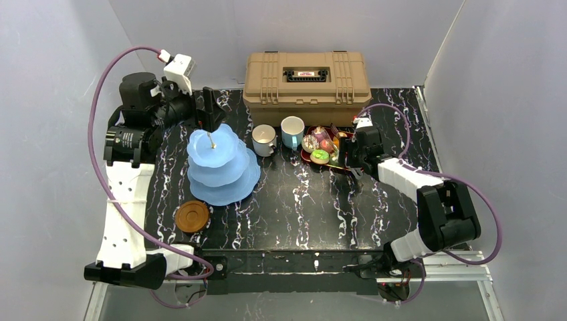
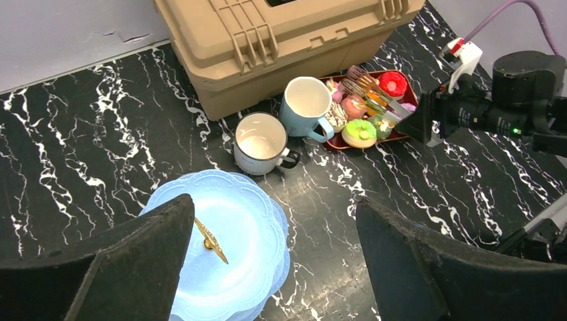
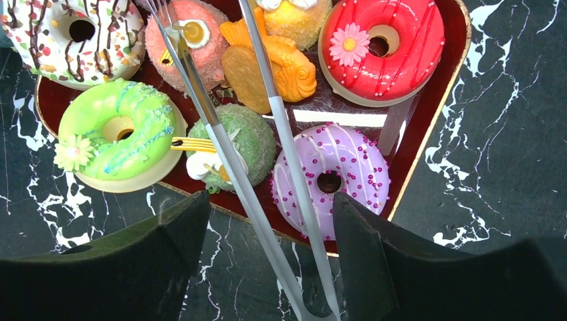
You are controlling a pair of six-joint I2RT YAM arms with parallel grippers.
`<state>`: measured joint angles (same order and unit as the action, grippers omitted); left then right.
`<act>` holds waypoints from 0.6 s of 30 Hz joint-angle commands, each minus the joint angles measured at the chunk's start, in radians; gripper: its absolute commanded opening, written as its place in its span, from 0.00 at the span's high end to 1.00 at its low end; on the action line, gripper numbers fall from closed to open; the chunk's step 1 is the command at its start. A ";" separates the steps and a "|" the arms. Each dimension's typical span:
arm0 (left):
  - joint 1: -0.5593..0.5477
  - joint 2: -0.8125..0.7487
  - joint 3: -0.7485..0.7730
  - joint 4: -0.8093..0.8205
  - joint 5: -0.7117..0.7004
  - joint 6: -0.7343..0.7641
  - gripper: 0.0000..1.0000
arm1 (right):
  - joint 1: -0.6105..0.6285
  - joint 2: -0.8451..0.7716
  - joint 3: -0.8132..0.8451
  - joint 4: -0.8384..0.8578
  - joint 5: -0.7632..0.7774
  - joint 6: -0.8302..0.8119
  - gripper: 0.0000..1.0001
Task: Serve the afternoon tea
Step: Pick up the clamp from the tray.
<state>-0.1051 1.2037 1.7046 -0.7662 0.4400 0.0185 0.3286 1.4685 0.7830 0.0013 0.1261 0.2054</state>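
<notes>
The light-blue three-tier cake stand (image 1: 224, 170) stands at the left, its tiers bare. My left gripper (image 2: 274, 261) hovers open above it, one finger over the stand (image 2: 234, 227)'s gold finial. A white mug (image 1: 264, 139) and a light-blue mug (image 1: 292, 131) stand beside the stand. Toy donuts, green (image 3: 114, 130), purple (image 3: 334, 174) and red (image 3: 381, 47), lie on the dark-red tray (image 3: 428, 134) with other cakes. My right gripper (image 3: 271, 214) is open at the tray's near edge, and the metal tongs (image 3: 234, 160)' handle runs between its fingers. A brown saucer (image 1: 192, 216) lies in front of the stand.
The tan toolbox (image 1: 306, 79) sits shut at the back, right behind the mugs and the tray. Grey walls close the table on three sides. The black marble tabletop (image 1: 301, 207) stretches between the stand and the right arm.
</notes>
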 commanded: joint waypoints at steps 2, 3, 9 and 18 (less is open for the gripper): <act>-0.003 -0.001 0.025 -0.021 0.062 0.001 0.13 | 0.000 0.022 0.016 0.005 0.001 -0.011 0.29; -0.002 -0.001 0.024 -0.022 0.061 0.001 0.14 | 0.000 0.024 0.016 0.005 -0.007 -0.007 0.31; -0.004 -0.004 0.002 -0.019 0.060 0.009 0.17 | 0.000 0.019 0.017 0.012 -0.021 0.012 0.43; -0.004 -0.011 -0.028 -0.018 0.100 0.025 0.17 | 0.025 -0.028 0.026 0.000 0.002 0.013 0.64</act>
<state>-0.1051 1.2049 1.6882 -0.7719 0.4938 0.0273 0.3393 1.4849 0.7830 -0.0017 0.1154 0.2119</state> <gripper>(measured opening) 0.828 0.398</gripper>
